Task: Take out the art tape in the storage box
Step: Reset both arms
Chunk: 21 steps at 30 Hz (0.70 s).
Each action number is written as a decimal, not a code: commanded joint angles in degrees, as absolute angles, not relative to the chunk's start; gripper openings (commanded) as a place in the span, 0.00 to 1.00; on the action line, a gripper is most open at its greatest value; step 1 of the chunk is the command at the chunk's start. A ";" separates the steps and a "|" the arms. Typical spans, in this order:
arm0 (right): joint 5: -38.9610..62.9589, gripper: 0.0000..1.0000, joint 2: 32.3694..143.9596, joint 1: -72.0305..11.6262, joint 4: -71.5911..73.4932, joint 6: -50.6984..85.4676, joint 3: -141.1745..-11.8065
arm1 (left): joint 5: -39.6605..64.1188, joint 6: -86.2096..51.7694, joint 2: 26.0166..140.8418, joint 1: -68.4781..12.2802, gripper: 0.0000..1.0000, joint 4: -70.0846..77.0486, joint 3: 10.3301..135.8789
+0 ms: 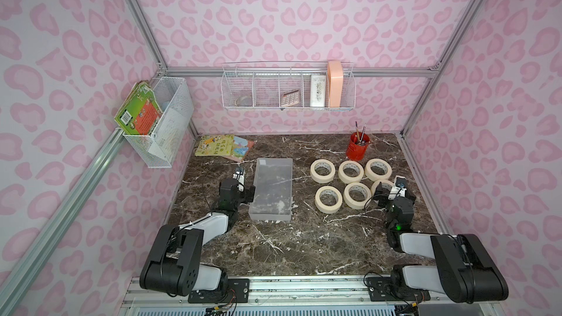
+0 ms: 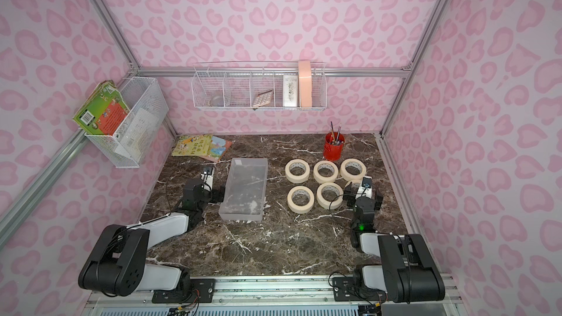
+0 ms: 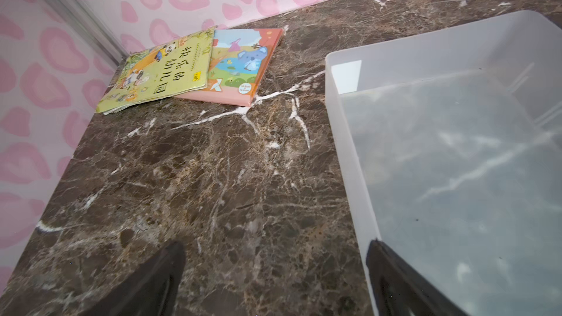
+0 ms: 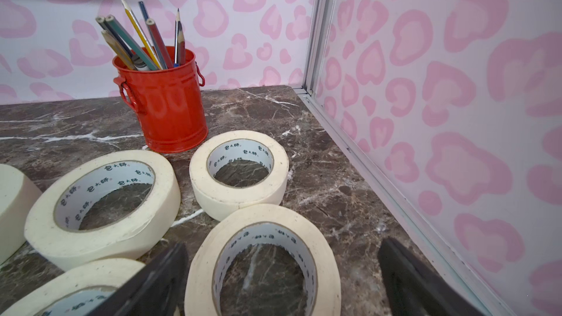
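Note:
The storage box [image 1: 270, 216] [image 2: 240, 215], translucent grey, lies left of centre with nothing inside. Several cream art tape rolls lie flat on the marble to its right, among them roll [image 1: 322, 171] and roll [image 2: 327, 172]. My left gripper [image 1: 243, 188] [image 3: 273, 269] is open and straddles the box's left wall [image 3: 343, 135], one finger [image 3: 395, 281] on the box side. My right gripper [image 1: 393, 191] [image 4: 282, 272] is open around the front right roll [image 4: 200, 256], which rests on the table and is half hidden in both top views.
A red pencil bucket [image 1: 358, 147] [image 4: 164, 107] stands just behind the rolls. Two picture books [image 1: 223, 147] [image 3: 188, 68] lie in the back left corner. White wire baskets [image 1: 289, 89] hang on the walls. The aluminium frame rail [image 4: 365, 162] runs close beside my right gripper.

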State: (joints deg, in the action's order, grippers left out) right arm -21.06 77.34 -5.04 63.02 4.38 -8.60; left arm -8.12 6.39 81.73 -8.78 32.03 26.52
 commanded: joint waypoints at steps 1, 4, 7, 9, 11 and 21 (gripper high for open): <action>-22.22 1.00 81.46 -5.01 74.36 3.08 -9.65 | -5.81 6.94 84.93 -7.25 0.98 38.66 27.00; -20.01 1.00 89.28 -5.47 83.00 0.96 -9.63 | -1.63 5.16 86.91 -4.62 0.98 40.65 26.57; -18.17 1.00 89.85 -5.85 84.56 0.16 -8.44 | 2.83 3.20 88.54 -1.55 0.98 41.28 26.89; -17.60 1.00 89.58 -5.36 84.89 0.59 -8.06 | 3.69 2.91 88.81 -0.88 0.98 41.48 26.89; -17.08 1.00 90.99 -4.84 88.50 0.58 -7.52 | 3.60 2.55 88.61 -0.88 0.98 40.17 27.41; -18.39 1.00 90.07 -4.39 83.19 2.07 -9.49 | 3.43 2.46 87.94 -0.90 0.98 40.25 26.89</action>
State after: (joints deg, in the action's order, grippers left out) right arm -17.76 90.37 -4.54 83.18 1.32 -9.47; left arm 2.72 2.94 88.20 -0.97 39.00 26.98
